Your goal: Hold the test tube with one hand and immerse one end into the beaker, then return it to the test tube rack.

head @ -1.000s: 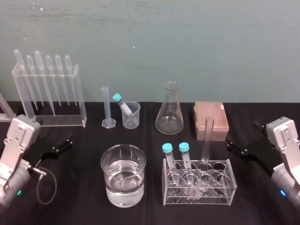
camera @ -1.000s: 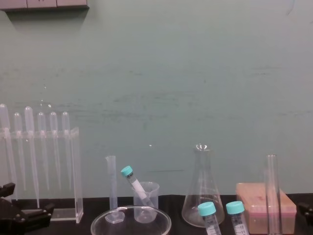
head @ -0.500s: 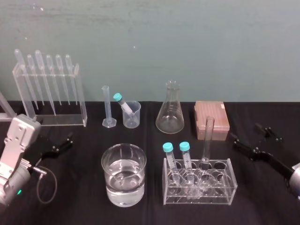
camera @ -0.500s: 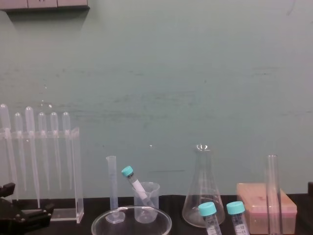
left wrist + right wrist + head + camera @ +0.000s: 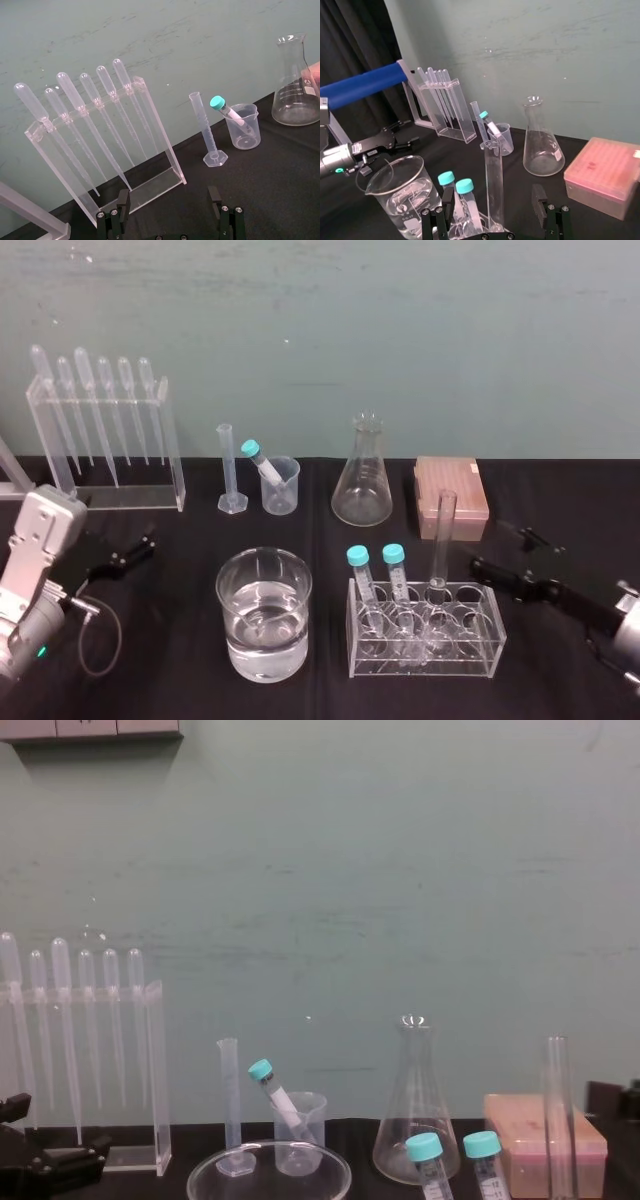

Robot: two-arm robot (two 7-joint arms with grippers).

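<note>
Head view: has swung right gripper [image 5: 489,545] in from the far right within the last second; holds it near tube [image 5: 443,538], fingers spread, gripping nothing, not touching. Leaves tube upright in rack [image 5: 482,642], right of beaker [image 5: 263,612]. Keeps left gripper [image 5: 132,546] parked at left.

Left wrist view: fingers wide apart, empty, facing pipette stand [image 5: 100,150].

Right wrist view: lines tube [image 5: 494,185] up between the open fingers, farther ahead.

Chest view: now pokes a dark tip in at the right margin beside tube [image 5: 558,1115].

Probably means approach under way; grasp, dip and return all yet to do.
</note>
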